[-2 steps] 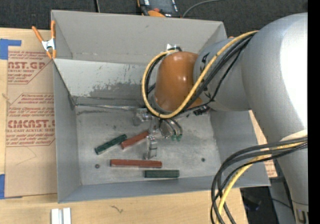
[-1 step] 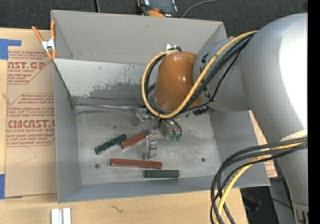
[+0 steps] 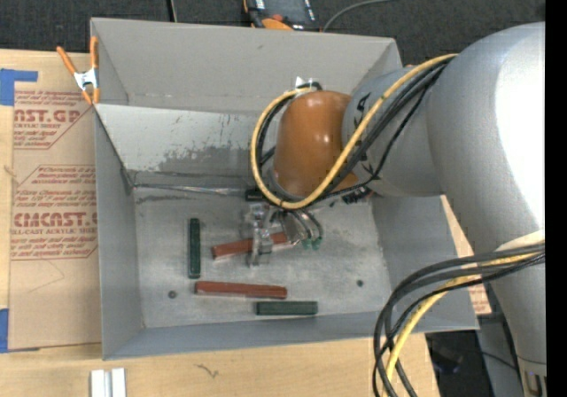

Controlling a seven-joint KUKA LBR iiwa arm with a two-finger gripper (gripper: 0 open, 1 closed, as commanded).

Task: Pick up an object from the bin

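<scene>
My gripper (image 3: 262, 243) is down on the bin floor near the middle, its metal fingers standing on a reddish-brown stick (image 3: 232, 250) that lies nearly level and points left. The fingers look closed round the stick's right part. A dark green stick (image 3: 194, 247) lies upright in the picture to the left of it. Below, a second reddish-brown stick (image 3: 240, 290) lies flat, and a dark green stick (image 3: 286, 307) lies just under its right end.
A small green piece (image 3: 312, 244) shows just right of the gripper. The arm with its orange cover and yellow cables hangs over the bin's right half.
</scene>
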